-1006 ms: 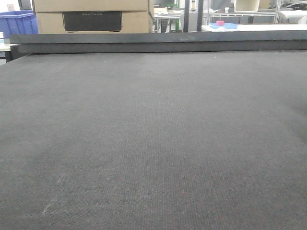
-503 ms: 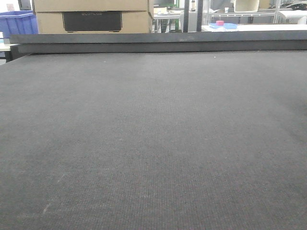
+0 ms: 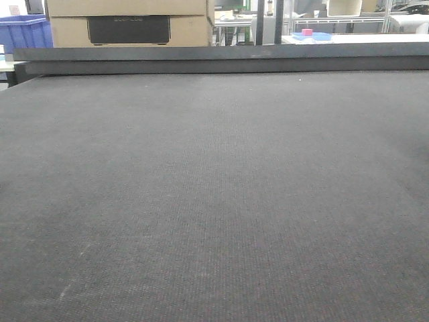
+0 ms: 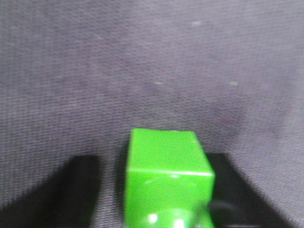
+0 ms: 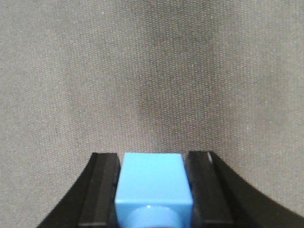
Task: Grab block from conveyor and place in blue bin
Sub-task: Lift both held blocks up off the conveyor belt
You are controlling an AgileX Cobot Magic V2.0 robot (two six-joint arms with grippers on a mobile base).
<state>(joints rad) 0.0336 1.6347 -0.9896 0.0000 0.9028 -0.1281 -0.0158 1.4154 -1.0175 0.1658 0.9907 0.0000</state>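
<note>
Our right pincer (image 5: 152,156) is closed on a blue block (image 5: 153,183). Both black fingers (image 5: 102,190) press flat against its sides, and it sits square between them. Our left pincer (image 4: 154,161) stands wider around a green block (image 4: 166,175). One finger (image 4: 247,190) lies close against the block, and a gap shows between it and the other finger (image 4: 47,199).

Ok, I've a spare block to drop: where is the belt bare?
The dark grey woven conveyor belt is bare across the front view, up to its black raised rail. Occupied: green block at the left gripper, light blue block in the right gripper.
</note>
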